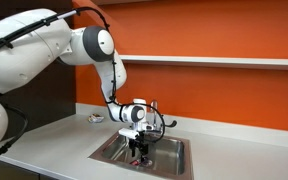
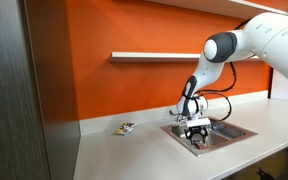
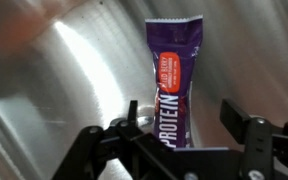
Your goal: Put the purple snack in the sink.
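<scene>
The purple snack (image 3: 174,80) is a purple wrapper marked "PROTEIN". In the wrist view it lies flat on the steel floor of the sink (image 3: 54,90). My gripper (image 3: 184,115) is open, with one finger on each side of the bar's near end. The left finger is close against the wrapper and the right finger stands apart from it. In both exterior views the gripper (image 1: 137,150) (image 2: 196,140) is lowered into the sink (image 1: 174,155) (image 2: 239,132). The snack is small but can be made out in those views.
A chrome faucet (image 1: 156,112) stands at the back of the basin, close to the wrist. A small packet (image 2: 125,128) (image 1: 97,118) lies on the pale counter beside the sink. An orange wall with a shelf (image 2: 154,56) runs behind.
</scene>
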`<state>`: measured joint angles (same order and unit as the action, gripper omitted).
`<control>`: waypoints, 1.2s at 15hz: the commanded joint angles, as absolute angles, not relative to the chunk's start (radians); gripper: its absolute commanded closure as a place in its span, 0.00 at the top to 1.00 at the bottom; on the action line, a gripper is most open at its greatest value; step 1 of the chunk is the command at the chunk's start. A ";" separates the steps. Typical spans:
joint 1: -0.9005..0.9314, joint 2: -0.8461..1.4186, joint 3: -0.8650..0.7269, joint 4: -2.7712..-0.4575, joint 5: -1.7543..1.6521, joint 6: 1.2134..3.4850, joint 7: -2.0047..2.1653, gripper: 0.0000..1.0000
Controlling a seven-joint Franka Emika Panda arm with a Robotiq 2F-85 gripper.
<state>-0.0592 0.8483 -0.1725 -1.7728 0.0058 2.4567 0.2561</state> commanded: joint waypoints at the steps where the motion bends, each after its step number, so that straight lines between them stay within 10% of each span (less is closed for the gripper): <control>1: -0.031 0.750 -0.197 -1.834 -0.009 2.436 0.274 1.00; 18: 0.046 0.275 -0.163 -2.204 -0.146 2.345 0.242 1.00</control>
